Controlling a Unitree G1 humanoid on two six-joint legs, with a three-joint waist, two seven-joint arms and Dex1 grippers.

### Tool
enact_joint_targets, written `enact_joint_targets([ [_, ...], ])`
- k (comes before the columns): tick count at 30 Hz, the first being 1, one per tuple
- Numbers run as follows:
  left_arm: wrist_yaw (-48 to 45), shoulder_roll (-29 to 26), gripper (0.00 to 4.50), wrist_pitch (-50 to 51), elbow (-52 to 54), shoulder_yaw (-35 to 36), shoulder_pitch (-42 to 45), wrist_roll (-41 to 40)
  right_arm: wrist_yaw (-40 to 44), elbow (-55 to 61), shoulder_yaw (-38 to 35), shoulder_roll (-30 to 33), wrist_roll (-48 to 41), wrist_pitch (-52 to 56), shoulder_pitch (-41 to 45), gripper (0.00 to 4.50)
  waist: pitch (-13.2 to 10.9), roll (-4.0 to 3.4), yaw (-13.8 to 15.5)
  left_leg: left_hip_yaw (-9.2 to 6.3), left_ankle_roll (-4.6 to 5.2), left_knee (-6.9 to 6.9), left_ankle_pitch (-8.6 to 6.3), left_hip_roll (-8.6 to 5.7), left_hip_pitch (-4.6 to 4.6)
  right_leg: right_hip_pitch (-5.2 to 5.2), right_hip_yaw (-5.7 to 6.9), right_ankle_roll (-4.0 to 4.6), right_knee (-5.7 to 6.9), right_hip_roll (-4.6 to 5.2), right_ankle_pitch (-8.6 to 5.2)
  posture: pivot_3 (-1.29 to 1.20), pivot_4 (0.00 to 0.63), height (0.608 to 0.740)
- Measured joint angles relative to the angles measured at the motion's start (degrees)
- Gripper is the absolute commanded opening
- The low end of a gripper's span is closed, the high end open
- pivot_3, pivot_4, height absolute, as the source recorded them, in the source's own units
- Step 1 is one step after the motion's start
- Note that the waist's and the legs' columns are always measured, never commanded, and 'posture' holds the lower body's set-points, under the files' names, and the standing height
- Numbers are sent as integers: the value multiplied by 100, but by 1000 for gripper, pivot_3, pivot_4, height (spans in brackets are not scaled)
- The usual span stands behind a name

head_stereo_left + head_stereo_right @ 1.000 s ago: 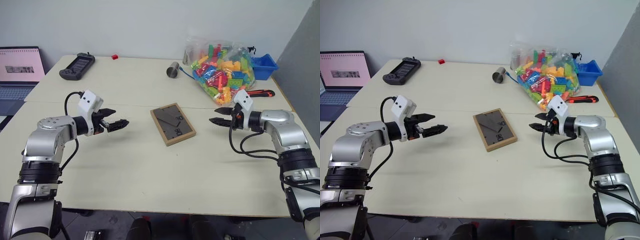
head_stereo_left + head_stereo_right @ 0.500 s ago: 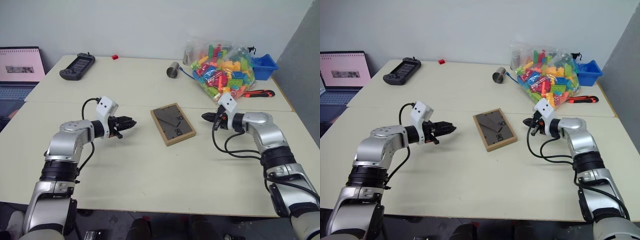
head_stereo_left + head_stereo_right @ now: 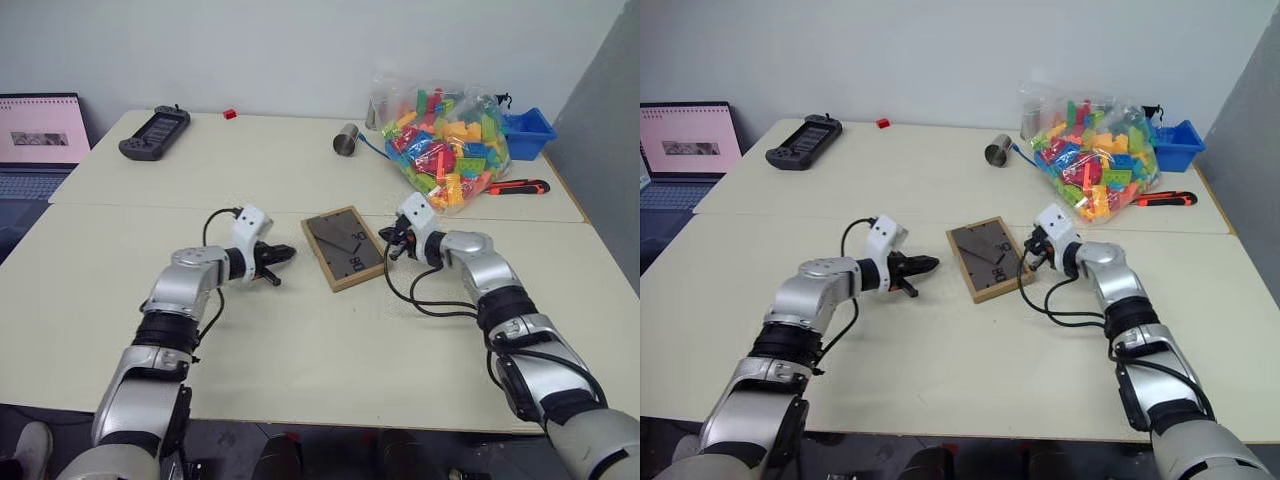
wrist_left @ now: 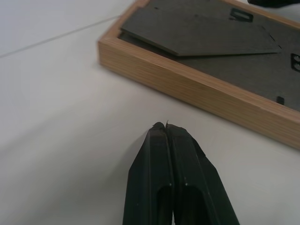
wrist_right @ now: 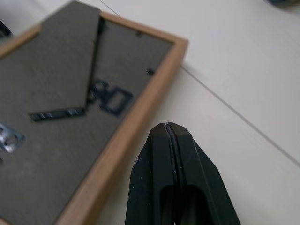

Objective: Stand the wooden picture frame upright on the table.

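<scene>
Both end effectors, left (image 4: 167, 127) and right (image 5: 167, 125), are closed and empty; the frame (image 3: 346, 247) should be pinched between opposite edges and tipped up evenly off the bench (image 3: 300, 330).

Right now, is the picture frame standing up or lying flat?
Lying flat. The wooden picture frame rests face down on the table, its dark grey back up and its easel stand folded flat against it.

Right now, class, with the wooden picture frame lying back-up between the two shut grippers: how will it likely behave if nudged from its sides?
The wooden picture frame looks rigid, with solid wood edges, so it should slide rather than bend. Lying flat on the smooth table, it may skid or rotate. Its thin easel stand, folded flat against the back, probably flexes easily.
</scene>
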State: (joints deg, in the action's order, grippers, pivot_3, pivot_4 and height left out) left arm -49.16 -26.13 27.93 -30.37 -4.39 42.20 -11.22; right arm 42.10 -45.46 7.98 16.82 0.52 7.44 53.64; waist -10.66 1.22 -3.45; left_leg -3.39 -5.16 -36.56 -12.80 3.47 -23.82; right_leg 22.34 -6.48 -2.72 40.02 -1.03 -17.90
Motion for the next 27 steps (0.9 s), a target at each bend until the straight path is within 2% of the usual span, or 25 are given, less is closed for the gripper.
enact_joint_targets([
  [4, 76, 181, 14, -57, -117, -34, 103, 74, 188, 138, 12, -49, -9, 33, -80, 0, 0, 0, 0, -2, 0, 0, 0, 0, 0, 0, 2, 0, 3, 0, 0, 0, 150, 740],
  [11, 64, 84, 14, 97, 390, -37, -135, 80, 1227, 1810, 263, 204, -361, 865, -957, 0, 0, 0, 1, -8, 0, 0, 0, 0, -1, -1, 8, 0, 5, 0, 0, 0, 150, 740],
  [14, 60, 43, 14, 193, 497, -40, -200, 88, 1309, 2191, 294, 251, -404, 1093, -1121, 0, 0, 0, 1, -11, 0, -9, 0, 1, -1, -2, 12, 0, 7, 0, 0, 0, 150, 740],
  [20, 67, 40, 14, 222, 565, -43, -197, 107, 382, 1559, -107, 68, -405, 1105, -623, 0, 0, 0, 4, -11, 0, -16, 0, 0, -2, -4, 13, 0, 9, 1, 0, 0, 150, 740],
  [24, 98, 1, 14, 197, 528, -63, -137, 202, -663, 598, -446, 78, -227, 655, -11, 0, 0, 0, 3, -11, 0, -12, 0, 0, -3, -2, 15, 0, 6, 3, 0, 0, 150, 740],
  [27, 121, 4, 14, 163, 401, -149, -31, 326, -935, 6, -395, 85, 4, 281, 150, 0, 0, 0, 1, -9, 1, -8, -1, 0, -3, -3, 15, 0, 3, 3, 0, 0, 150, 740],
])
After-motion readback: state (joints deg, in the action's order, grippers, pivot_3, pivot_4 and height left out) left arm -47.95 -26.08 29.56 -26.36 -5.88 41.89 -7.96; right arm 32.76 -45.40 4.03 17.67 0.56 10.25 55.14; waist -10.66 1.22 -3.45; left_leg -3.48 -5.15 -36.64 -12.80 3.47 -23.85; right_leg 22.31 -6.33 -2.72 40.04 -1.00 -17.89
